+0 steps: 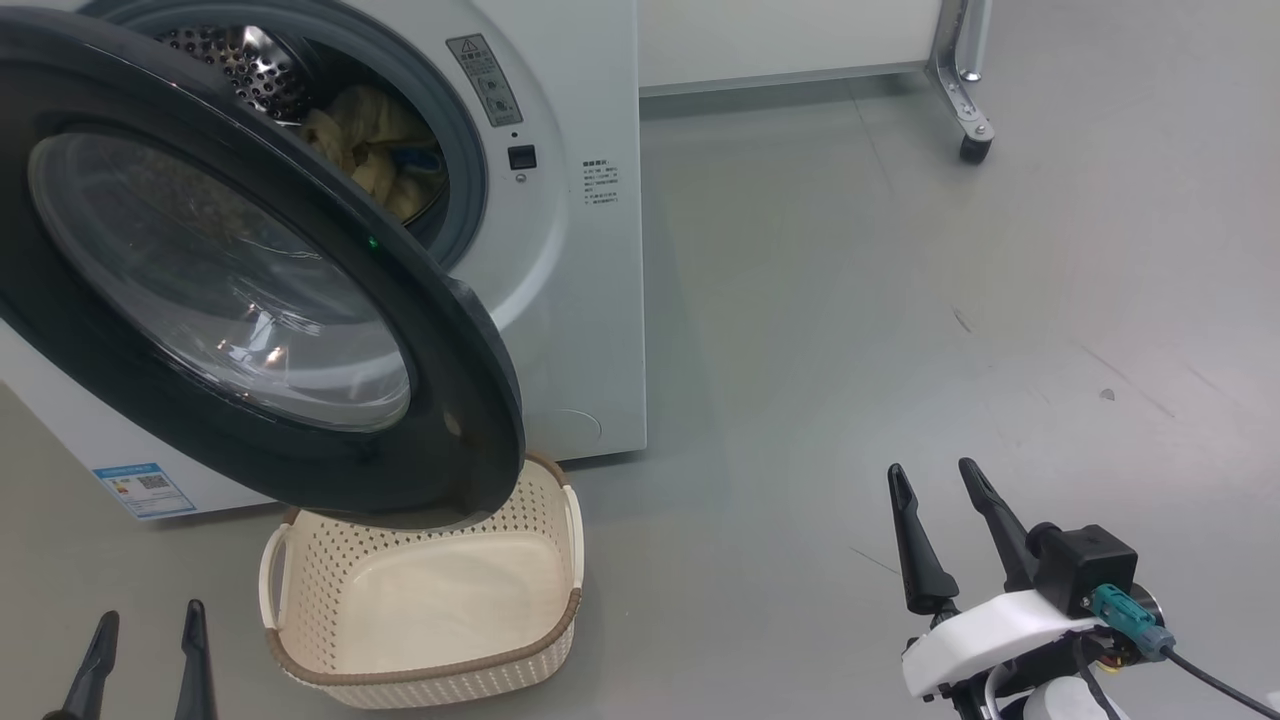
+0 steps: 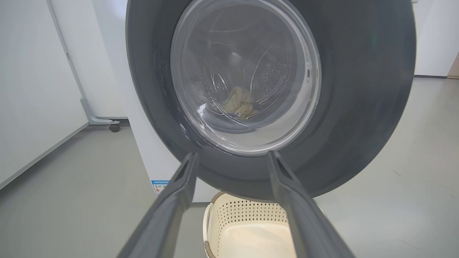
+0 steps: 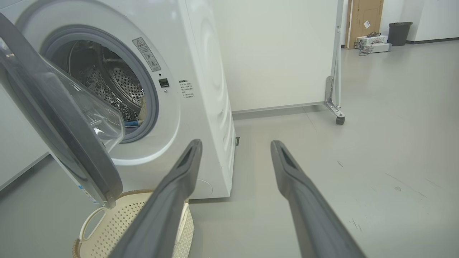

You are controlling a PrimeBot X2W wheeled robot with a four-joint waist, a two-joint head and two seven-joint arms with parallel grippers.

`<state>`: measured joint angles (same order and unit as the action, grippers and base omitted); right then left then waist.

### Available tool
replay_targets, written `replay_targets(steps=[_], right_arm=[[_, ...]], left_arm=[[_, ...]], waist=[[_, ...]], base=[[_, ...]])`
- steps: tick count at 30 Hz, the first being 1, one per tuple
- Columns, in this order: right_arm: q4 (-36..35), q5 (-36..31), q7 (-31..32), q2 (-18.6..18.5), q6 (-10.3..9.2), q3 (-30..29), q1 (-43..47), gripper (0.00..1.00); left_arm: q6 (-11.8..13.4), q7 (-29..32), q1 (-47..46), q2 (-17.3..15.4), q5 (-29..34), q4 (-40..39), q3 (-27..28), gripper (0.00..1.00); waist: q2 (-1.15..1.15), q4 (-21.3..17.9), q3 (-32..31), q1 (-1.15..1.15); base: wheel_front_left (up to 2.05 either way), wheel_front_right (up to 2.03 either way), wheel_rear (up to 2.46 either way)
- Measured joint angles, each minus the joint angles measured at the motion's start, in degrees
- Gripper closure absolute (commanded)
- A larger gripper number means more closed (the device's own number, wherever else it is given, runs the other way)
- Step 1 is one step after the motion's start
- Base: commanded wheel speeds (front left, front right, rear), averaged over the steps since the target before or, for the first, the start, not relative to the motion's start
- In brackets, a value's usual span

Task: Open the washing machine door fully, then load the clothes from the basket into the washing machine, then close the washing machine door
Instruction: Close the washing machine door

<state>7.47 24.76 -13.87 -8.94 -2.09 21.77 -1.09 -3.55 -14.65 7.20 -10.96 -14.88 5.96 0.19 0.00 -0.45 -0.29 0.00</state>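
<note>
Judging the loading as done and the closing as the step in hand. Looking at the large round washing machine door with wide glossy black rim and bulging clear glass porthole: standing about half open, hinging on the left side of the big white front-loading washing machine, slanting outward from its front. Hanging with its free edge just above the far rim of the small cream perforated plastic basket with brown woven-look rim.

Pointing the left gripper straight at the outer face of this door; in the left wrist view, framing the lower part of the glass between the two long dark fingers. Showing these fingers wide apart, clamping nothing. Holding the right gripper well to the right, over bare grey floor, fingers also wide apart and gripping nothing, aiming past the right corner of the machine. Finding therefore the left arm clearly nearer; probably needing a push on the black rim near the free edge, toward the machine front.

Seeing the soft pale yellow clothes with a small bright blue piece lying inside the perforated steel drum, behind the grey rubber seal. Seeing nothing inside the basket, sitting on the floor at the foot of the machine, partly under the door.
</note>
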Motion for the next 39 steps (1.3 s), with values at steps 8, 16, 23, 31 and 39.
replay_targets(steps=[8, 16, 23, 31, 39], right_arm=[[-0.2, 0.0, 0.1, -0.1, -0.02, 0.0, 1.1, 0.13], [-4.1, -0.2, 0.0, 0.1, -0.49, -2.3, 0.7, 1.00], [-13.2, -3.5, -0.6, -0.4, 1.49, -2.8, -3.7, 1.00], [-25.4, -7.4, -0.6, -0.1, 6.00, -2.2, -9.3, 1.00], [-29.8, -9.7, -0.8, -2.2, 9.17, 8.0, -12.2, 1.00]], left_arm=[[-0.4, 0.0, 0.1, 0.4, 0.4, 0.0, 0.3, 0.00], [-0.9, 0.0, 0.1, 1.6, 0.8, 0.0, 1.2, 0.00], [-1.7, 0.0, 0.1, 2.7, 0.8, 0.0, 1.1, 0.00], [-2.4, 0.0, 0.0, 3.7, 0.8, -0.1, 0.8, 0.00], [-2.9, 0.0, -2.4, 4.9, 0.8, 0.0, -0.4, 0.00]], waist=[[0.00, 0.4, -0.3, 0.00], [0.00, 0.8, -0.2, 0.00], [0.00, 1.6, 0.2, 0.00], [0.00, 3.4, 1.6, 0.00], [0.00, 7.3, 3.6, 0.00]], base=[[0.00, 0.00, 0.00], [0.00, 0.00, 0.00], [0.00, 0.00, 0.00], [0.00, 0.00, 0.00], [0.00, 0.00, 0.00]])
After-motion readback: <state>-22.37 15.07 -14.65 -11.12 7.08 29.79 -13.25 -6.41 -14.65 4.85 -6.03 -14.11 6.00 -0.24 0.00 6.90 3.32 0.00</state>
